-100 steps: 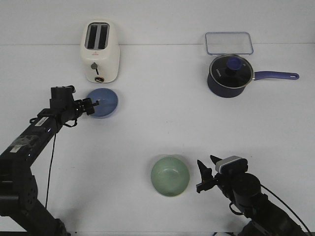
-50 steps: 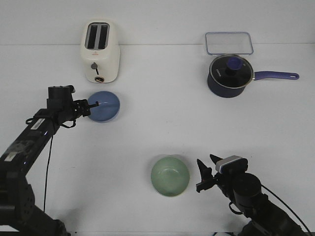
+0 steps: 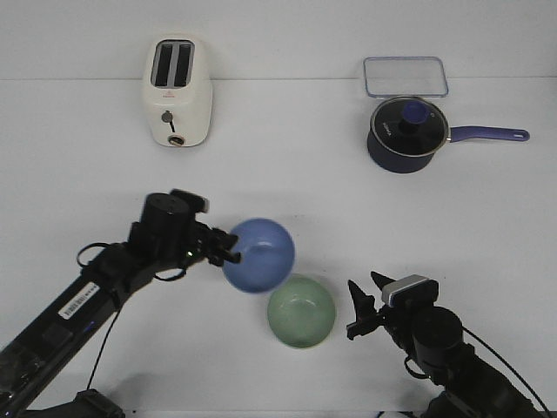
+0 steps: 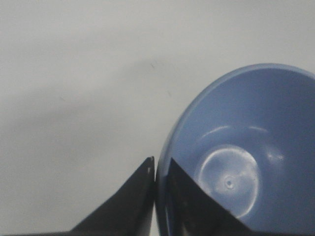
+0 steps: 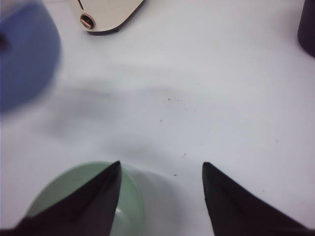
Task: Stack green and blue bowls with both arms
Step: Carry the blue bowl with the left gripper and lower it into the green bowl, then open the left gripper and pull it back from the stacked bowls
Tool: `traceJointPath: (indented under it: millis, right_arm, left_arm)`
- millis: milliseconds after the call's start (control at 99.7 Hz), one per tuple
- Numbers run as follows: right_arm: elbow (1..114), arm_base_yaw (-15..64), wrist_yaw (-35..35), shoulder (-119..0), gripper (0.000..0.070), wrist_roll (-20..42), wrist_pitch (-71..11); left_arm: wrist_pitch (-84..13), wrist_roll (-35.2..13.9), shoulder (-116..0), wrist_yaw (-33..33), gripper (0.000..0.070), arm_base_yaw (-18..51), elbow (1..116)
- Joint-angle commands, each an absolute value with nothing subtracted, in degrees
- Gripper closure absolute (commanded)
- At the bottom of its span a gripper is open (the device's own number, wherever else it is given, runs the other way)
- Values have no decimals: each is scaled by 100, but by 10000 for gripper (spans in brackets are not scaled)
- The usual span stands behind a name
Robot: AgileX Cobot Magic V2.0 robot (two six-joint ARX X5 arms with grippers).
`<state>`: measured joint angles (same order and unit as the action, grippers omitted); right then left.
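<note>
My left gripper (image 3: 228, 247) is shut on the rim of the periwinkle blue bowl (image 3: 258, 255) and holds it in the air, just up-left of the green bowl. In the left wrist view the two fingers pinch the blue bowl's (image 4: 236, 147) rim, one finger inside and one outside, at the gripper (image 4: 160, 164). The pale green bowl (image 3: 300, 312) sits upright on the table near the front. My right gripper (image 3: 367, 305) is open and empty just right of the green bowl. In the right wrist view the gripper (image 5: 161, 169) has the green bowl (image 5: 125, 206) at one fingertip, and the blue bowl (image 5: 27, 59) shows blurred.
A cream toaster (image 3: 177, 91) stands at the back left. A dark navy saucepan (image 3: 407, 132) with a glass lid and a clear lidded container (image 3: 405, 76) stand at the back right. The white table (image 3: 287, 192) lies between them.
My left arm has lifted the blue bowl from beside the toaster and carried it right and forward to just beside the green bowl. The right arm has not moved.
</note>
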<state>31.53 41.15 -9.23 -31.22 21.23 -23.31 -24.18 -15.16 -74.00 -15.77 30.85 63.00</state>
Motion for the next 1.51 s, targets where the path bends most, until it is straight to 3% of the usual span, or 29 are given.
traceJointPath:
  millis: [0, 191, 472, 522, 632, 712, 913, 983, 1084, 1284, 1334, 1405, 1495]
  right_arm:
    - [3197, 4160, -950, -3155, 353, 2067, -2259]
    - [3197, 4160, -950, -3155, 353, 2051, -2257]
    - [3197, 4160, -948, -3155, 353, 2053, -2281]
    - [3197, 4160, -948, -3155, 353, 2053, -2281]
    - [3197, 4160, -948, -3155, 353, 2053, -2281]
    - [3197, 4160, -948, -3155, 353, 2049, -2283]
    - [3197, 4160, -948, -3094, 353, 1848, -2285]
    - [3197, 4167, -948, -2982, 353, 1761, -2294]
    - [3194, 4167, -941, -2762, 353, 1645, -2338]
    - [3190, 4167, -899, -2456, 354, 1511, -2622]
    - [3190, 4167, -899, -2438, 415, 1514, -2707]
    - [3190, 4167, -884, -2445, 700, 1511, -2783]
    - [3190, 4167, -891, -2467, 690, 1514, -2783]
  left_arm:
    - [-2327, -1789, -7511, -1487, 690, 3531, 6259]
    - [-2075, -1887, -7977, -882, 690, 4560, 6191]
    - [-1988, -1898, -8530, -878, 677, 4952, 6191]
    - [-1975, -1914, -8532, -875, 619, 4952, 6191]
    - [-1962, -1911, -8447, -816, 384, 4941, 6198]
    - [-1964, -1844, -8256, -515, 314, 4923, 6198]
    - [-2130, -1389, -7155, -242, 316, 4786, 6195]
    - [-2344, -1238, -6628, 183, 316, 4753, 6160]
    - [-2399, -1227, -5867, 714, 316, 4748, 5802]
    - [-2333, -1463, -4593, 1142, 330, 4678, 4595]
    - [-2351, -1592, -4410, 1164, 417, 4652, 4390]
    - [-2364, -1728, -4265, 1164, 700, 4626, 4217]
    - [-2370, -1728, -4239, 1164, 690, 4602, 4189]
